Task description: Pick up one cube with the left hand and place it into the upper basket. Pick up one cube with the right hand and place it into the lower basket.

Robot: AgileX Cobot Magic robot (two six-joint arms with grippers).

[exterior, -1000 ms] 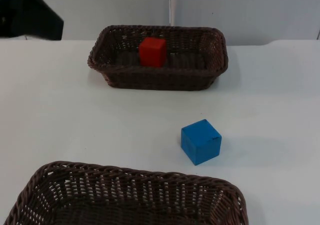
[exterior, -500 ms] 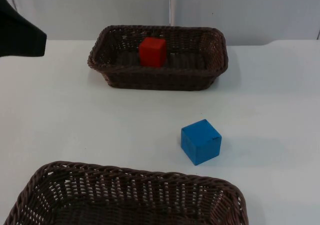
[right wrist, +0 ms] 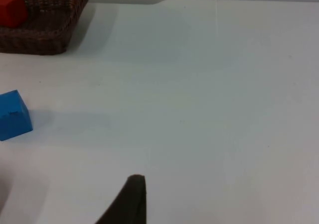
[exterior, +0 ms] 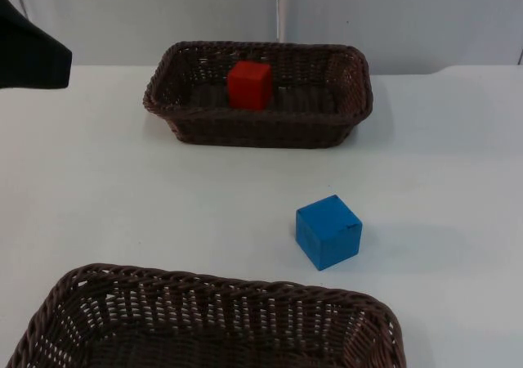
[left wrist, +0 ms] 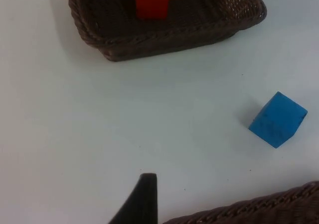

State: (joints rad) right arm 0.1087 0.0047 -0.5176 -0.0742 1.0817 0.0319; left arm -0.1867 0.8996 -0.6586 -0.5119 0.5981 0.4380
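On the white tabletop (exterior: 122, 188), top view: a red cube (exterior: 249, 84) is seen resting inside the upper dark-brown woven wicker basket (exterior: 257, 131) near the grey partition wall (exterior: 163, 12).
Blue cube, top view: a blue cube (exterior: 328, 231) is seen lying free on the tabletop, between the two baskets and apart from both.
Lower basket, top view: the lower dark-brown woven wicker basket (exterior: 212, 290) at the near edge is seen with no cube in the part that is visible.
Left arm, top view: a black part of the left arm (exterior: 29, 49) is seen raised at the far edge, well apart from both cubes.
Left wrist view: the red cube (left wrist: 152, 1) is seen inside the upper basket (left wrist: 164, 37); the blue cube (left wrist: 277, 119) is seen on the bare tabletop, near the lower basket's rim (left wrist: 259, 209).
Left gripper, left wrist view: one black fingertip of the left gripper (left wrist: 142, 199) is seen above bare tabletop; whether it is spread or closed cannot be told, and nothing is seen held.
Right wrist view: the blue cube (right wrist: 14, 115) is seen untouched on the tabletop; the upper basket (right wrist: 42, 30) with the red cube (right wrist: 11, 9) is seen beyond it.
Right gripper, right wrist view: one black fingertip of the right gripper (right wrist: 127, 201) is seen over bare tabletop, well apart from the blue cube; its spread cannot be told.
Progress: the left-hand half is judged done; the right-hand pick of the blue cube and its placing in the lower basket are judged left to do.
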